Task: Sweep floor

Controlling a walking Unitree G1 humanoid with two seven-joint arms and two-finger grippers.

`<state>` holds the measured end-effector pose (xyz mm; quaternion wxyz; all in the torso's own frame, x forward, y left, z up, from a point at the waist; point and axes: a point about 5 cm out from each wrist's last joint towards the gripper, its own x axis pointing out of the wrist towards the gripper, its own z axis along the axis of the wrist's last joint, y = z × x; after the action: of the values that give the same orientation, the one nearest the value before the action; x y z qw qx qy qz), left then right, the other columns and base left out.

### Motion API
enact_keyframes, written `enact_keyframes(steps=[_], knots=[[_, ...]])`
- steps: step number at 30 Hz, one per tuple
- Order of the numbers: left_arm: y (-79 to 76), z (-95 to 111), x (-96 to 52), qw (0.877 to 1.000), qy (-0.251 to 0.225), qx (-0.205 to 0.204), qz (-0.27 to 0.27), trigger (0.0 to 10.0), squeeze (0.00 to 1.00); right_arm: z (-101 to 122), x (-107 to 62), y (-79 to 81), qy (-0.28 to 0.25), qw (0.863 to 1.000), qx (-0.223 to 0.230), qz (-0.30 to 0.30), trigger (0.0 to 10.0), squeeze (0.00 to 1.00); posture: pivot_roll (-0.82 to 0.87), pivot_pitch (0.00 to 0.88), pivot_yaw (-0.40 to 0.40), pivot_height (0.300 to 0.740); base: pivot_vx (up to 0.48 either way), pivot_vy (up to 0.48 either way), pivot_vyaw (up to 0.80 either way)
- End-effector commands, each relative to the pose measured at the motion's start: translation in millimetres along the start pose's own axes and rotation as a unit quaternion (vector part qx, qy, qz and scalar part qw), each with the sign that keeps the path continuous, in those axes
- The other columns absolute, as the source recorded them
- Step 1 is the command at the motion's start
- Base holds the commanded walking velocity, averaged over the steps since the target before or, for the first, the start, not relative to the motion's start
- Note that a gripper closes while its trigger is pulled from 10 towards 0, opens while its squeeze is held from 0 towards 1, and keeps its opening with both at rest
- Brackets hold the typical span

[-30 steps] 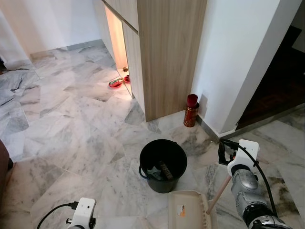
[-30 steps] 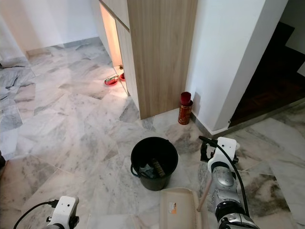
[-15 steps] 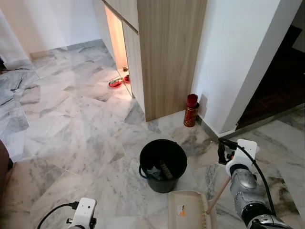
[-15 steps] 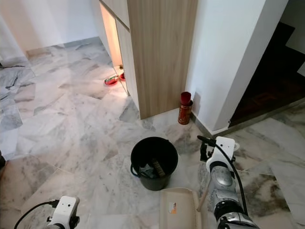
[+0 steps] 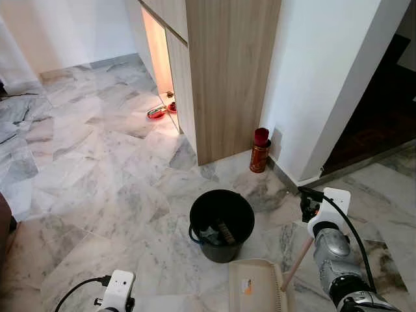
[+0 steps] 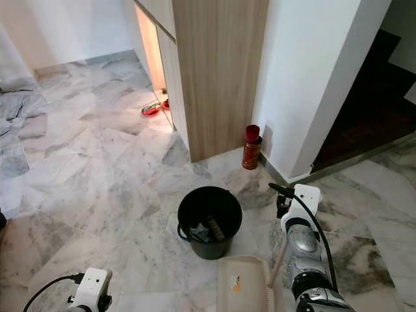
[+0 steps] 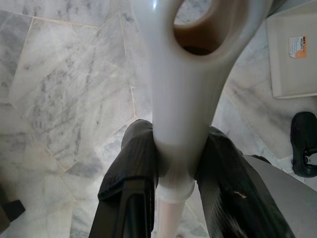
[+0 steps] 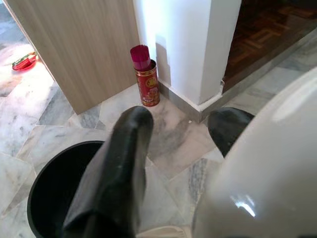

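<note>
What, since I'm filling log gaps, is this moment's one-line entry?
left gripper shut on white handle | right gripper right of black bucket | dustpan on floor by black bucket

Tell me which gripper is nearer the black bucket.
Right. The right gripper hovers just to the right of the black bucket, well above its rim. The left gripper sits lower left of it, across bare floor.

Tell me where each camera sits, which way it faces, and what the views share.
Left eye view: head, looking down at the black bucket and dustpan; both arms show.
Right eye view: same scene.
Left wrist view: along the left gripper, shut on a white handle.
Right wrist view: along the right gripper, holding a rounded white handle, toward the red can.
Shared: bucket, marble floor.
</note>
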<state>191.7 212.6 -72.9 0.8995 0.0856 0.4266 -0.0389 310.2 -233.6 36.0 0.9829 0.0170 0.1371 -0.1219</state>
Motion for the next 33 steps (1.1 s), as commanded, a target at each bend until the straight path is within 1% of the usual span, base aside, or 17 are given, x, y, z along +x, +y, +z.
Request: enact_keyframes(steps=[1,17,20,23,24,25,26,28,29,30,32,33], knots=[[-0.5,-8,-1.7,1.000,0.013,0.001,0.000,10.0,0.00,0,-0.1,-0.4,-0.002,1.000,0.001,0.000,0.0,0.00,0.06,0.005,0.033,0.740,0.000,0.000,0.00],[-3.3,-7,-1.0,1.000,0.011,-0.002,0.001,10.0,0.00,5,1.2,-0.6,-0.012,1.000,-0.008,0.002,0.0,0.00,0.06,0.000,0.024,0.740,0.000,0.000,0.00],[-3.7,-6,-0.8,1.000,0.011,-0.002,0.001,10.0,0.00,8,2.0,0.1,-0.019,1.000,-0.010,0.002,0.0,0.00,0.06,0.000,0.023,0.740,0.000,0.000,0.00],[-3.5,-6,-0.6,1.000,0.011,-0.003,0.002,10.0,0.00,20,4.8,0.9,-0.045,0.999,-0.013,-0.003,0.0,0.00,0.05,0.000,0.024,0.740,0.000,0.000,0.00],[-3.4,-6,-0.5,1.000,0.010,-0.003,0.003,10.0,0.00,28,6.4,0.5,-0.065,0.997,-0.027,-0.010,4.5,0.00,0.05,0.000,0.024,0.740,0.000,0.000,0.00],[-3.3,-5,-0.5,1.000,0.010,-0.003,0.003,10.0,0.00,31,6.8,0.4,-0.071,0.997,-0.031,-0.012,4.5,0.00,0.05,0.000,0.024,0.740,0.000,0.000,0.00],[-3.2,-5,-0.5,1.000,0.010,-0.003,0.003,10.0,0.00,36,7.4,0.3,-0.086,0.996,-0.032,-0.016,10.0,0.00,0.05,0.000,0.025,0.740,0.000,0.000,0.00],[-2.8,-5,-0.3,1.000,0.010,-0.002,0.003,10.0,0.00,51,9.0,-1.3,-0.122,0.992,-0.035,-0.029,10.0,0.00,0.05,0.000,0.025,0.740,0.000,0.000,0.00],[-2.8,-5,-0.3,1.000,0.010,-0.002,0.003,10.0,0.00,51,9.0,-1.3,-0.122,0.992,-0.035,-0.029,10.0,0.00,0.05,0.000,0.025,0.740,0.000,0.000,0.00],[-2.6,-4,-0.3,1.000,0.010,-0.003,0.003,10.0,0.00,58,9.4,-1.6,-0.137,0.989,-0.046,-0.033,10.0,0.00,0.05,0.000,0.025,0.740,0.000,0.000,0.00],[-2.5,-4,-0.2,1.000,0.010,-0.003,0.003,10.0,0.00,64,9.6,-1.0,-0.152,0.986,-0.060,-0.035,10.0,0.00,0.05,0.000,0.025,0.740,0.000,0.000,0.00],[-2.4,-4,-0.2,1.000,0.009,-0.003,0.003,10.0,0.00,68,9.6,-0.3,-0.165,0.983,-0.075,-0.038,10.0,0.00,0.05,0.000,0.026,0.740,0.000,0.000,0.00]])
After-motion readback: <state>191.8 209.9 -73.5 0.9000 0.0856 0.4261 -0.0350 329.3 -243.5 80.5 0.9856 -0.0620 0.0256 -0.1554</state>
